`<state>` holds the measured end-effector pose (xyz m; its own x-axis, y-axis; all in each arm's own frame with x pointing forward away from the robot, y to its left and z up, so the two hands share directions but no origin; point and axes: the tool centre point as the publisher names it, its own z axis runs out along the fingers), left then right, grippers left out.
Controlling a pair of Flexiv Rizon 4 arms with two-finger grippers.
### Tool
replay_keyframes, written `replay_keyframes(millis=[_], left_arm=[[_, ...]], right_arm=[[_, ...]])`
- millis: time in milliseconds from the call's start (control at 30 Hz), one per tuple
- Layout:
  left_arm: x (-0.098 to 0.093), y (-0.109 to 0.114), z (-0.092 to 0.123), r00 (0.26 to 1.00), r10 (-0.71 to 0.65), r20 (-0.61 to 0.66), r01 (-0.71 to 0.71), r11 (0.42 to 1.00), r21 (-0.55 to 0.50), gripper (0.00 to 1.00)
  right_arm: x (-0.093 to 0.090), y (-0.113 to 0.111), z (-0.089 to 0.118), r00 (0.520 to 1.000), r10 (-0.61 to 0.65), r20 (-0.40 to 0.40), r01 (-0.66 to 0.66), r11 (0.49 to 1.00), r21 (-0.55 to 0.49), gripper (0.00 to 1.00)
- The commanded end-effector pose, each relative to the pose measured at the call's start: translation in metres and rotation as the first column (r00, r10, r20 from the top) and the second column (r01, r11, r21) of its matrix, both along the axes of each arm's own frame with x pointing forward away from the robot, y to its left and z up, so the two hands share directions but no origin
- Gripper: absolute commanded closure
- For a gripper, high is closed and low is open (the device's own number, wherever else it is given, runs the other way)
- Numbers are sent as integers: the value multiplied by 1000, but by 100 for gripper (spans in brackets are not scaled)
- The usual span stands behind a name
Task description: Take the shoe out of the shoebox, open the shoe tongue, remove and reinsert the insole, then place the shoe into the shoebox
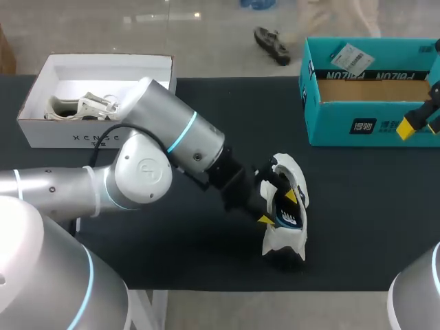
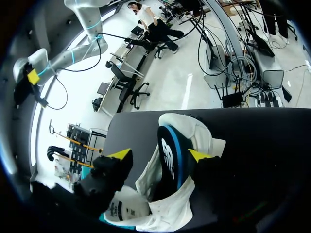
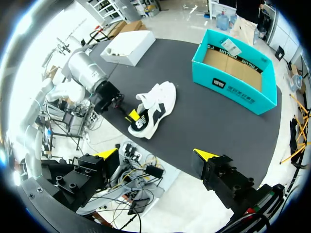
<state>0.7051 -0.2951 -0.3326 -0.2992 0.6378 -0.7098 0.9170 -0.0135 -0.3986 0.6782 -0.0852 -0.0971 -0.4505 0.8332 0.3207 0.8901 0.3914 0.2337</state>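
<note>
A white shoe (image 1: 283,237) lies on the black table in front of the middle, its opening turned toward my left arm. A black insole with a blue edge (image 2: 170,158) lies inside it. My left gripper (image 2: 160,155) is open around the insole, one yellow tip on each side, with a gap showing on one side. In the head view the left gripper (image 1: 280,207) sits in the shoe's mouth. The teal shoebox (image 1: 371,134) stands open at the back right. My right gripper (image 3: 155,154) hangs open and empty, high above the table, far from the shoe (image 3: 155,104).
A white box (image 1: 96,137) at the back left holds another pale shoe (image 1: 75,106). My right gripper (image 1: 412,124) hovers at the teal box's front right corner. My left arm (image 3: 87,77) stretches across the table's left half.
</note>
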Motion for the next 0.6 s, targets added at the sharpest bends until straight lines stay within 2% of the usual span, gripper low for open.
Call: replay_keyframes(millis=[33, 367, 600], left_arm=[[-1, 0, 0, 1000, -2, 2, 2, 1000, -1, 100], [-7, -3, -2, 1000, -21, -2, 21, 1000, 9, 100], [-2, -2, -7, 999, -39, 22, 38, 999, 37, 100]], right_arm=[[2, 1, 0, 1000, 1, -5, -1, 1000, -2, 0], [2, 1, 0, 1000, 1, -5, -1, 1000, -2, 0], [2, 1, 0, 1000, 1, -5, -1, 1000, -2, 0]])
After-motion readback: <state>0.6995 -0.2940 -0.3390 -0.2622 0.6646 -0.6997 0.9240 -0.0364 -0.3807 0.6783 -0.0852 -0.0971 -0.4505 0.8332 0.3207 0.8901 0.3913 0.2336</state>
